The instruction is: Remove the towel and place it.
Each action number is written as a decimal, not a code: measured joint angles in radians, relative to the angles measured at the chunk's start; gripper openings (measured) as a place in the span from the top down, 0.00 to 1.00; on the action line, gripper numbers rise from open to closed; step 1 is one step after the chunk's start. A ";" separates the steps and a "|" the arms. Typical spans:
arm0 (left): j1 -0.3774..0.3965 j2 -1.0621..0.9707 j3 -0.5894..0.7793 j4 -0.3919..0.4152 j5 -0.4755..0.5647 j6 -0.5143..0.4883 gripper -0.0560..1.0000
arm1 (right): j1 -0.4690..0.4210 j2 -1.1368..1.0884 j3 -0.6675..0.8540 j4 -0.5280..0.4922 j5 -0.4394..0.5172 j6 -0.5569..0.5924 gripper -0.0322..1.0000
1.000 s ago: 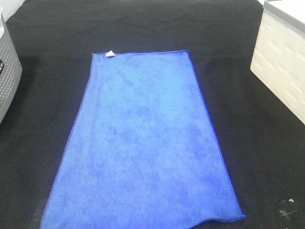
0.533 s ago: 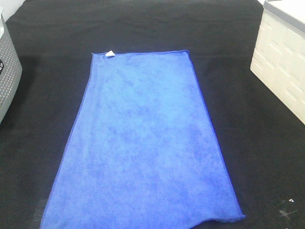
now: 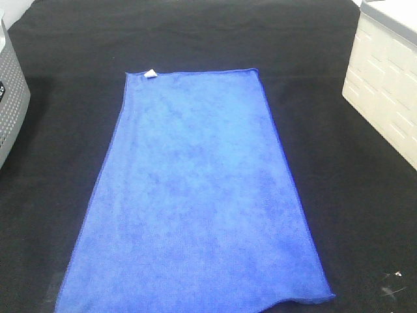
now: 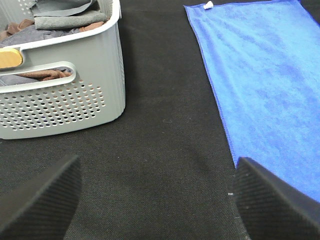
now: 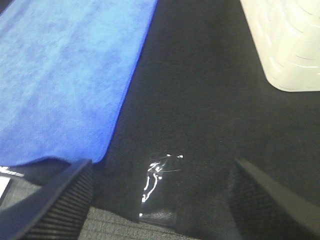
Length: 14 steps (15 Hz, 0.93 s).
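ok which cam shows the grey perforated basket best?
Left wrist: the grey basket shows its side wall, handle slot, rim and the folded cloths inside. Exterior high catches only a sliver of it at the left edge. Right wrist does not show it.

Only the fingertips of the two pincers show, and only in the wrist views. The left gripper (image 4: 155,200) ends in two dark grey to black fingers (image 4: 42,202), broad and wedge-shaped with rounded corners, their faces covered in a fine ribbed or woven texture. The right gripper (image 5: 160,200) has matching black pads (image 5: 57,205), with the same close ridged grain.
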<state>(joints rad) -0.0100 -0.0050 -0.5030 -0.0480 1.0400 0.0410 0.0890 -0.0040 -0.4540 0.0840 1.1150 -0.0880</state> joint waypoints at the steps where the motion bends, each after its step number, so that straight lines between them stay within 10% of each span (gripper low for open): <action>1: 0.000 0.000 0.000 -0.002 0.000 0.000 0.22 | -0.042 0.000 0.000 0.001 0.000 0.000 0.28; 14: 0.000 0.000 0.000 -0.002 0.000 0.000 0.22 | -0.088 0.000 0.000 0.010 0.000 0.000 0.28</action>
<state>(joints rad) -0.0100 -0.0050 -0.5030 -0.0500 1.0400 0.0410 0.0010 -0.0040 -0.4540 0.0940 1.1150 -0.0880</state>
